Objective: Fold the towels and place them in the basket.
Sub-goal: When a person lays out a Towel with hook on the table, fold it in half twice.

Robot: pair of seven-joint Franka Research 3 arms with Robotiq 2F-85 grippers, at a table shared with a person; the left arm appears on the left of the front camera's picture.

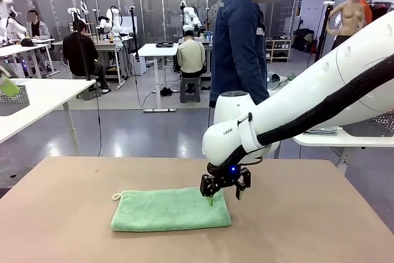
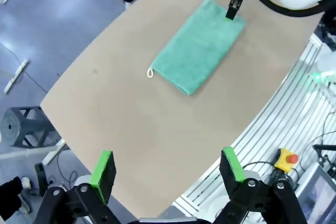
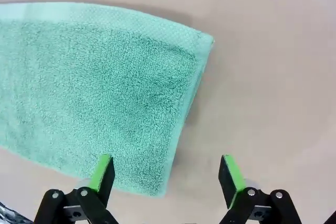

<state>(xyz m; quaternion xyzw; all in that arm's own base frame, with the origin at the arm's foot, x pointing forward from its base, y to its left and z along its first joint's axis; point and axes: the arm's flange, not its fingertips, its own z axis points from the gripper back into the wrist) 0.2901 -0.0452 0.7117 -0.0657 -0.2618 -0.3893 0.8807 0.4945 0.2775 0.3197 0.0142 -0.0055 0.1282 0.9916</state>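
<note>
The mint green towel (image 1: 169, 209) lies folded flat on the brown table (image 1: 74, 214), its white loop tag (image 1: 116, 196) at the left end. My right gripper (image 1: 225, 194) hangs open just above the towel's far right corner, nothing between its fingers. In the right wrist view the towel (image 3: 89, 87) shows two layers at its edge, and my right gripper (image 3: 165, 169) straddles that edge. My left gripper (image 2: 168, 169) is open high above the table, far from the towel (image 2: 199, 45) and the right gripper (image 2: 233, 6). The grey-blue towel is out of view.
A person in a dark blue jacket (image 1: 239, 41) stands at the table's far side. A dark mesh basket (image 1: 13, 100) sits on a white table at the left, another mesh container (image 1: 372, 125) on a white table at the right.
</note>
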